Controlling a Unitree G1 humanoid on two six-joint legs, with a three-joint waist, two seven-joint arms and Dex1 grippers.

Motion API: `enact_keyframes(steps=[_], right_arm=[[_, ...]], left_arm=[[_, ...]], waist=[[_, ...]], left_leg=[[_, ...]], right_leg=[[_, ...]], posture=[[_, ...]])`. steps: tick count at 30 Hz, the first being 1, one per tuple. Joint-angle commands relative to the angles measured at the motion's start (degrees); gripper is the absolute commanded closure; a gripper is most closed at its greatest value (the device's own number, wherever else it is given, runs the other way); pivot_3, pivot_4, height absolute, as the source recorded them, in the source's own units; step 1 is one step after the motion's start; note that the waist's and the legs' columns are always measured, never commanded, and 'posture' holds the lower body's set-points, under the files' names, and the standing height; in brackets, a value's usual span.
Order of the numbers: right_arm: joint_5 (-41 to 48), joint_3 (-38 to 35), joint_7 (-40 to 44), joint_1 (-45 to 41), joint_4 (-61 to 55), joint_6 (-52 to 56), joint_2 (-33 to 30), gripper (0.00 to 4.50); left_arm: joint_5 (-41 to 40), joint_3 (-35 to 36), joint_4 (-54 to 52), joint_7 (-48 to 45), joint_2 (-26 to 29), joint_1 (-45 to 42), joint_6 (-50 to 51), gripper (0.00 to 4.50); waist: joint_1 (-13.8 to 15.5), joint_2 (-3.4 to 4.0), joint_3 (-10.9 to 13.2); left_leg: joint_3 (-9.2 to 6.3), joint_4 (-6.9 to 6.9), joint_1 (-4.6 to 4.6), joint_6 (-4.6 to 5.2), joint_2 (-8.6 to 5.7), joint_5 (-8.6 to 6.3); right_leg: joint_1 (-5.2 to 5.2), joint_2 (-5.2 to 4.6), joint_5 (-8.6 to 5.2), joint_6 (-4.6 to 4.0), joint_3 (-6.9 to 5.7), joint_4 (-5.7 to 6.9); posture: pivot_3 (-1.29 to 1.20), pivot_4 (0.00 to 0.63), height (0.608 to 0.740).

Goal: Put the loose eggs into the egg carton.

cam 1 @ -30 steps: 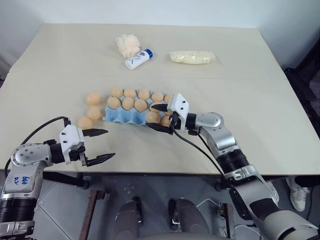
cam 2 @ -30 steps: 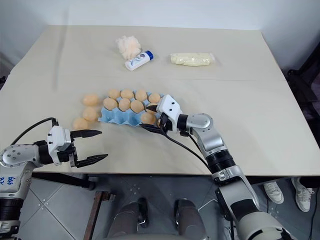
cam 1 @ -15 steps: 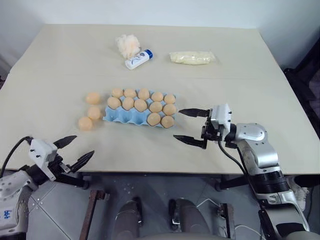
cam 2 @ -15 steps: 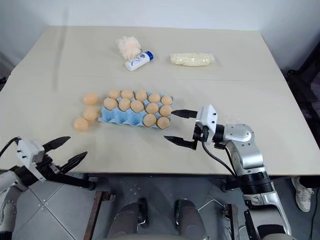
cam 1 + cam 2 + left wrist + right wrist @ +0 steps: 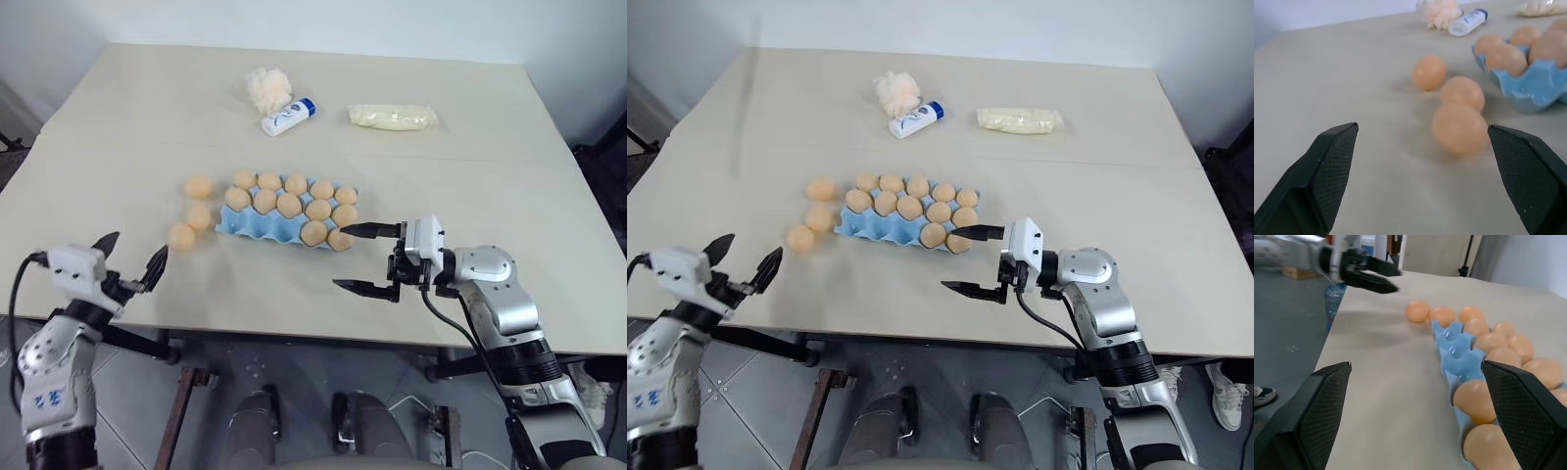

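1. Eggs fill most of the egg carton (image 5: pixel 257 221), a light blue tray at mid-table; its near row holds two at the right end, with the other cups there bare blue. The exact count in the back rows is hard to read where the ovals crowd together.

2. Three loose eggs (image 5: pixel 199 187) lie on the table (image 5: pixel 490 196) just left of the carton, apart from it, in a rough line toward the near edge; the nearest (image 5: pixel 1459 128) looms between the left gripper's fingers in the left wrist view.

3. The left gripper (image 5: pixel 130 258) hangs at the near left edge of the table, fingers spread wide and empty, pointing toward the loose eggs.

4. The right gripper (image 5: pixel 364 258) hovers just right of the carton's near right corner, jaws wide apart, nothing between them.

5. A second ago the right gripper's fingers were over the carton's right end; it has since pulled back clear of the tray, and an egg sits there. The left arm has swung outward from the table front to the left edge.

6. At the far side, a fluffy puff (image 5: pixel 265 86), a small white bottle (image 5: pixel 288 116) and a pale yellow bag (image 5: pixel 393 117) lie well apart from the carton.
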Motion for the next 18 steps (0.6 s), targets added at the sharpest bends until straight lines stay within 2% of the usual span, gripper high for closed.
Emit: enact_keyframes(steps=[1, 9, 12, 18], right_arm=[[-0.1, 0.1, -0.4, 1.3, -2.2, -1.1, 0.0, 0.05], [-0.2, 0.6, -2.1, 2.6, -4.4, 0.4, 0.1, 0.05], [0.0, 0.7, -2.7, 2.9, -5.0, 0.9, 0.2, 0.00], [0.0, 0.7, -3.7, 3.8, -5.9, 1.6, 0.3, 0.00]], left_arm=[[1.7, -2.8, 5.6, 0.1, 1.0, -4.6, 0.4, 0.00], [4.3, -7.1, 18.6, -0.6, 0.8, -14.8, -3.2, 0.00], [4.6, -7.4, 18.0, -1.0, 1.2, -14.0, -3.5, 0.59], [0.6, -3.4, 9.8, -2.7, 2.0, -7.1, -4.3, 2.48]], waist=[[-0.1, -0.01, 0.0], [-0.1, -0.02, 0.0], [-0.1, -0.02, 0.0], [-0.3, -0.02, 0.0]], left_leg=[[0.02, 0.00, 0.00, 0.02, 0.00, -0.01], [0.03, 0.13, 0.01, 0.12, 0.02, 0.07], [0.02, 0.18, 0.01, 0.05, 0.02, 0.02], [0.02, 0.14, 0.02, 0.03, 0.05, 0.01]], right_leg=[[0.00, 0.00, 0.00, 0.00, 0.01, -0.01], [0.01, 0.08, 0.01, 0.04, -0.05, 0.10], [0.04, 0.07, 0.02, 0.06, -0.05, 0.13], [0.03, 0.08, 0.03, 0.06, -0.04, 0.12]], posture=[[0.00, 0.150, 0.740], [0.00, 0.150, 0.740], [0.00, 0.150, 0.740], [0.00, 0.150, 0.740]])
